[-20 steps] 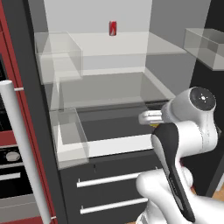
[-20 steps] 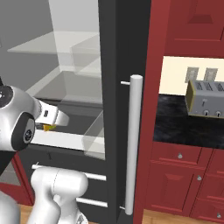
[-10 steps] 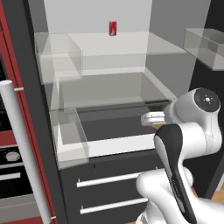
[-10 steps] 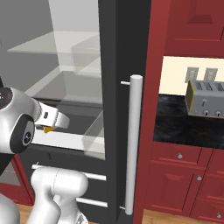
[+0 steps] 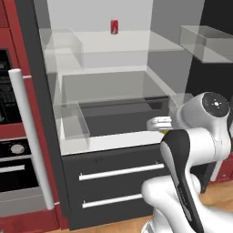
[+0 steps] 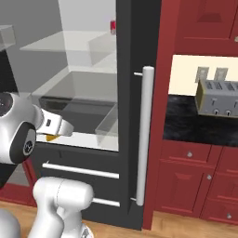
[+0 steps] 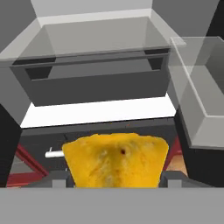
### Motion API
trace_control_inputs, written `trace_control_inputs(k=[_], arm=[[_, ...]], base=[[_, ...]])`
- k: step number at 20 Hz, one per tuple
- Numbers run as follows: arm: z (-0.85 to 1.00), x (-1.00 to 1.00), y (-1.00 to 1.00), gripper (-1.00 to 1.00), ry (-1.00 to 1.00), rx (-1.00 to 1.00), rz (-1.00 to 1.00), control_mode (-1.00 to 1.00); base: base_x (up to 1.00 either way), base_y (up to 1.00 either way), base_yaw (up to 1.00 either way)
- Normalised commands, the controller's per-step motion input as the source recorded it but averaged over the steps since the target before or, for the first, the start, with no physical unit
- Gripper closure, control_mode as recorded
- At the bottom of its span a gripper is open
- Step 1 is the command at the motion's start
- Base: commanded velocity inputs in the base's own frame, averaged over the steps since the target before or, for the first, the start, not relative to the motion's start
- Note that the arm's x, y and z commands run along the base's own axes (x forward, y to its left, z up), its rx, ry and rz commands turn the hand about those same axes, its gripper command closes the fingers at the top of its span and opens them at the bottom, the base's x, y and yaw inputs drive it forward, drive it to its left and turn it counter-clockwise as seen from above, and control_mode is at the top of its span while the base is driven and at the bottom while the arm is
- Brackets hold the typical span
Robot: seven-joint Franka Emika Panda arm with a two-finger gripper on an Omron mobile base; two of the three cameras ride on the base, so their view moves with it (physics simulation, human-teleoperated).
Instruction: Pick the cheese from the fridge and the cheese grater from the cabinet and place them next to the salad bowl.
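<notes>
A: What has changed over the last second, and what is the state of the claw?

B: The gripper [image 7: 114, 177] has been drawn slightly back from the fridge [image 5: 113, 132], toward 6 o'clock in the left base view. The jaws are pinched on the cheese [image 7: 115, 160]; in the hand view the yellow wedge is seen seated between the two dark finger tips. In the right base view a sliver of orange is seen under the hand [image 6: 52, 136], just in front of the white shelf lip.

A: What does that indicate for the task?

B: It is judged that the cheese has been lifted clear of its shelf and the withdrawal is under way. The grater and the placement beside the bowl are not yet dealt with.

A: Which edges must be observed?

B: In the hand view, a clear bin [image 7: 199, 92] is located at 3 o'clock, close to the wedge's path. The white shelf edge [image 7: 100, 111] lies at 12 o'clock. In the right base view the door's long white handle [image 6: 143, 139] stands at 3 o'clock of the hand, well apart.

A: Where is open room available?

B: Open room is found behind the hand, away from the fridge. A straight pull-back is advised before any swing, so that the bin wall is not clipped.
</notes>
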Motion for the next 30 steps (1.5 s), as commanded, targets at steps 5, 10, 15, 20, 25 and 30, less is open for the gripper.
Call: trace_control_inputs(k=[5, 10, 15, 20, 25, 30], arm=[[0.0, 0.0, 0.0, 1.0, 0.0, 0.0, 0.0, 1.0], [0.0, 0.0, 0.0, 1.0, 0.0, 0.0, 0.0, 1.0], [0.0, 0.0, 0.0, 1.0, 0.0, 0.0, 0.0, 1.0], [0.0, 0.0, 0.0, 1.0, 0.0, 0.0, 0.0, 1.0], [0.0, 0.0, 0.0, 1.0, 0.0, 0.0, 0.0, 1.0], [0.0, 0.0, 0.0, 1.0, 0.0, 0.0, 0.0, 1.0]], base=[[-0.93, 0.0, 0.0], [-0.35, -0.12, 0.2], [-0.25, -0.13, 0.5], [-0.57, -0.18, 0.73], [-0.8, -0.29, 0.77], [-0.67, -0.22, 0.77]])
